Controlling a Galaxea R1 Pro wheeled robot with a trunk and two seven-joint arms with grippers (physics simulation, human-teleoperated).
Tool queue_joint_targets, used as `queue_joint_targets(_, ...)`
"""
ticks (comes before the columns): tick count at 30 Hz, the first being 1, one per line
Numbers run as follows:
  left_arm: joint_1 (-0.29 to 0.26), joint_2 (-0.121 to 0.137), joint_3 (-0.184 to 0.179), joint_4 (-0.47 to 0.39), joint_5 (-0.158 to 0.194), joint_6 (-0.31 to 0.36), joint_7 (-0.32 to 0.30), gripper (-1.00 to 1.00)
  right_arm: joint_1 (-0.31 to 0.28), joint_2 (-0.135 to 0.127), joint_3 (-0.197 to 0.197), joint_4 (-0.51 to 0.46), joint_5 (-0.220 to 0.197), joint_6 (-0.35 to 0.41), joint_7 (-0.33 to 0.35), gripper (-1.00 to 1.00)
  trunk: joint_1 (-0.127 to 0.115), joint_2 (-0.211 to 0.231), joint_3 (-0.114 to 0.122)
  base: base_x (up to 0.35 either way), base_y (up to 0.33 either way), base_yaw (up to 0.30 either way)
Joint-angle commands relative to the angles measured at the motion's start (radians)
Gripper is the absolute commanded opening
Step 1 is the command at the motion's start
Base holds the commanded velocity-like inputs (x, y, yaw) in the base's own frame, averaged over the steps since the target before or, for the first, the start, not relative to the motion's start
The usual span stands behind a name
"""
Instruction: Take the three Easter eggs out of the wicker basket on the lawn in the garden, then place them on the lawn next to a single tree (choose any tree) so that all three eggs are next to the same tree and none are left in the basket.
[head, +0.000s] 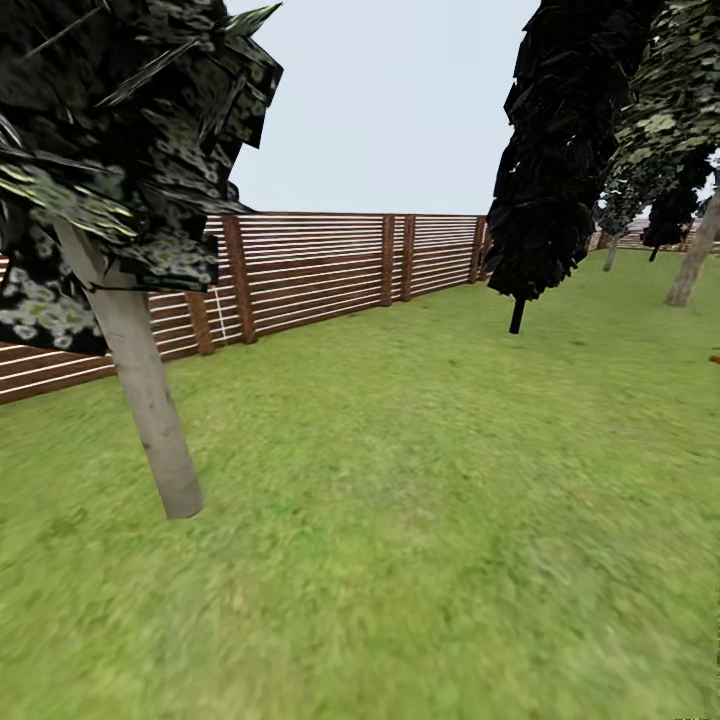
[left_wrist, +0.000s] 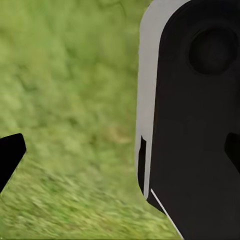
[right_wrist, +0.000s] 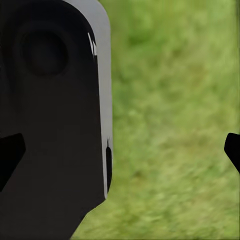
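The Easter eggs and the wicker basket are out of view. The lawn (head: 420, 520) spreads wide and green ahead in the head view. A tree (head: 150, 410) with a pale grey-brown trunk leans close by at the left, its dark mottled canopy overhead. In the left wrist view my left gripper (left_wrist: 120, 155) hangs over grass, open, its black fingertips (left_wrist: 10, 155) far apart with nothing held. My right gripper (right_wrist: 120, 150) is likewise open above grass, one of its fingertips (right_wrist: 233, 150) at the picture's edge.
A brown slat fence (head: 320, 270) runs along the back of the garden. An all-black tree (head: 545, 190) stands at mid right, with further trunks (head: 690, 265) behind it. A black and grey panel of the robot (left_wrist: 195, 125) shows beside each gripper.
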Motion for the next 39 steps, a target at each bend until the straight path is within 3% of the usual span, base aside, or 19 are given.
queue_joint_targets(1, 0.001, 0.0, 0.001, -0.002, 0.0, 0.001, -0.001, 1.0, -0.001, 0.0, 0.001, 0.003, -0.001, -0.001, -0.002, 1.0, 0.001, 0.0, -0.001, 0.333, 0.0, -0.281)
queue_joint_targets(39, 0.001, 0.0, 0.001, -0.002, 0.003, 0.001, -0.001, 1.0, -0.001, 0.001, 0.001, 0.003, -0.001, -0.002, -0.002, 1.0, 0.001, 0.0, -0.017, 0.333, 0.0, -0.262)
